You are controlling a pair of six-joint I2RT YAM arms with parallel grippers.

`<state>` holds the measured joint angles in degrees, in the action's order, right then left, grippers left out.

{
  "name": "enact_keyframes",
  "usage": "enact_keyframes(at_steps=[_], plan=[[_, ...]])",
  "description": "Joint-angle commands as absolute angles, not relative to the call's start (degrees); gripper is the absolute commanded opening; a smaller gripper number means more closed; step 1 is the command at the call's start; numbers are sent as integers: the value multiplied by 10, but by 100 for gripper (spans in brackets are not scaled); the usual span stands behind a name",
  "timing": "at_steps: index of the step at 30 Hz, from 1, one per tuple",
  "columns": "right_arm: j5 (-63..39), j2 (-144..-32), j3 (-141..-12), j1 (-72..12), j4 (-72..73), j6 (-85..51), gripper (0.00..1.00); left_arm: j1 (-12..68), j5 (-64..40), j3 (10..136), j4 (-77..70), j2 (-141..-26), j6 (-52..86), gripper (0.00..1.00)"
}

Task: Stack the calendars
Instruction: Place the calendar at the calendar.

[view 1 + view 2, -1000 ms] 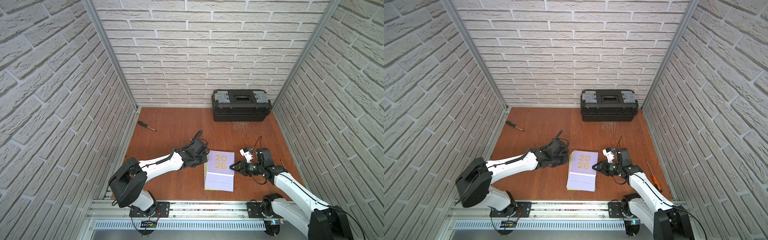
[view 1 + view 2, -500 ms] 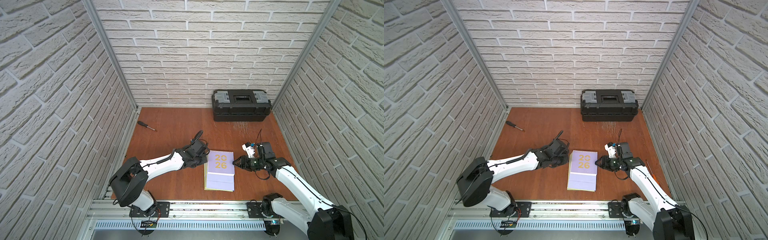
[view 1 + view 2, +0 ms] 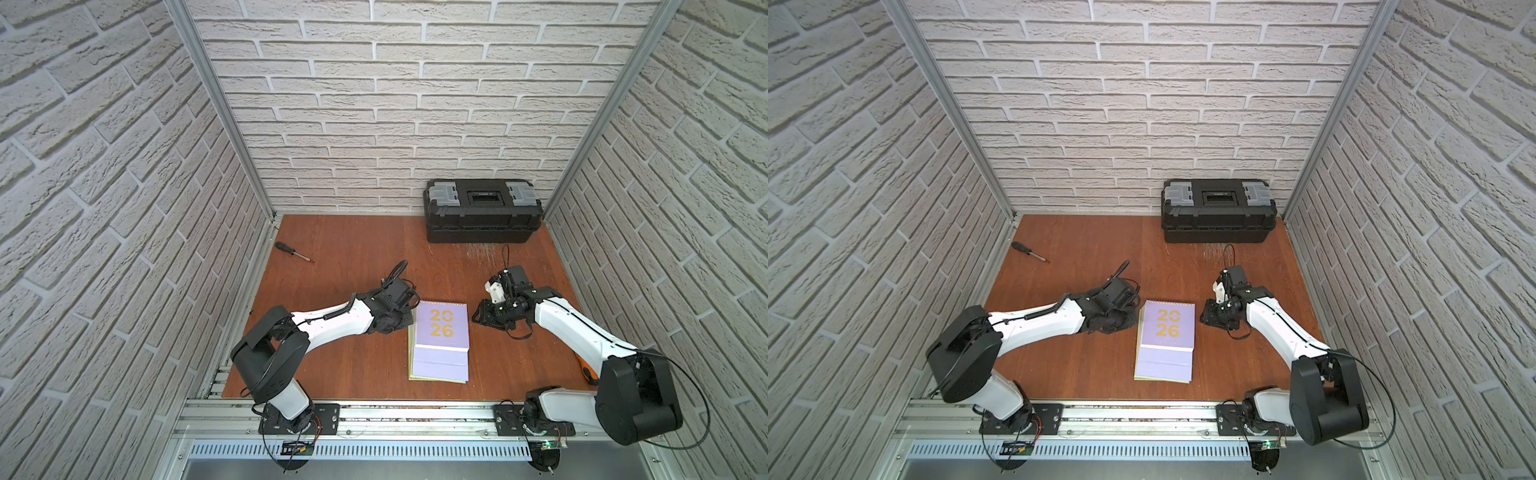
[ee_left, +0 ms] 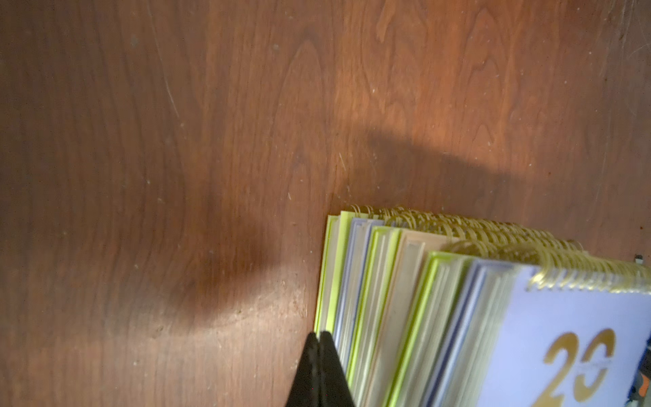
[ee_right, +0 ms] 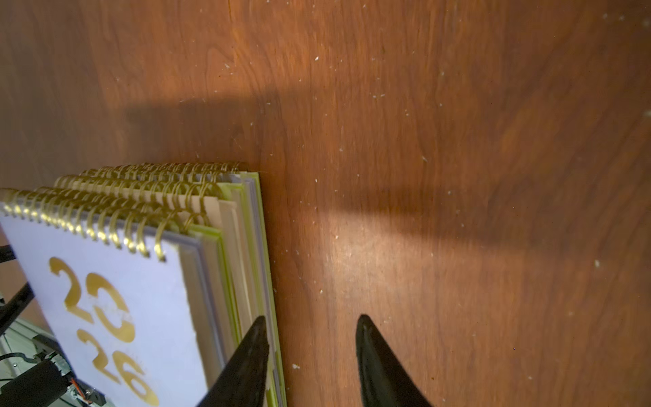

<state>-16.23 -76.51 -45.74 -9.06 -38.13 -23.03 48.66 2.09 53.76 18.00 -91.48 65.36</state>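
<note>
The calendars lie in one stack at the middle of the wooden table. A lavender one with a gold "2026" is on top, and lower ones stick out at the front edge in both top views. Lime green, lavender and peach edges show in the left wrist view and the right wrist view. My left gripper is shut and empty, its tip against the stack's left side. My right gripper is open and empty at the stack's right side, one finger by the edges.
A black toolbox stands at the back right against the wall. A black screwdriver lies at the back left. An orange-handled tool shows under my right arm. Brick walls close in three sides; a metal rail runs along the front.
My right gripper has opened a little wider and drawn slightly back from the stack's right edge. The left arm has come down a little and the stack has stayed put.
</note>
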Motion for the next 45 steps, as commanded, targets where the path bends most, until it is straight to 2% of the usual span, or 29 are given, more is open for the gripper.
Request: enact_keyframes(at_steps=[1,9,33,40,45], plan=[[-154,-794,-484,-97,-364,-210,43,477,20,559,193,-931,641,0],[-89,-856,-532,-138,-386,-210,43,465,2,572,188,-959,636,0],[-165,-873,-517,-142,-343,-224,44,465,-12,579,180,-969,634,0],[-103,-855,-519,-141,-365,-223,44,458,-1,577,198,-952,627,0],[-76,-815,-519,-140,-368,-224,49,434,30,563,226,-900,608,0]])
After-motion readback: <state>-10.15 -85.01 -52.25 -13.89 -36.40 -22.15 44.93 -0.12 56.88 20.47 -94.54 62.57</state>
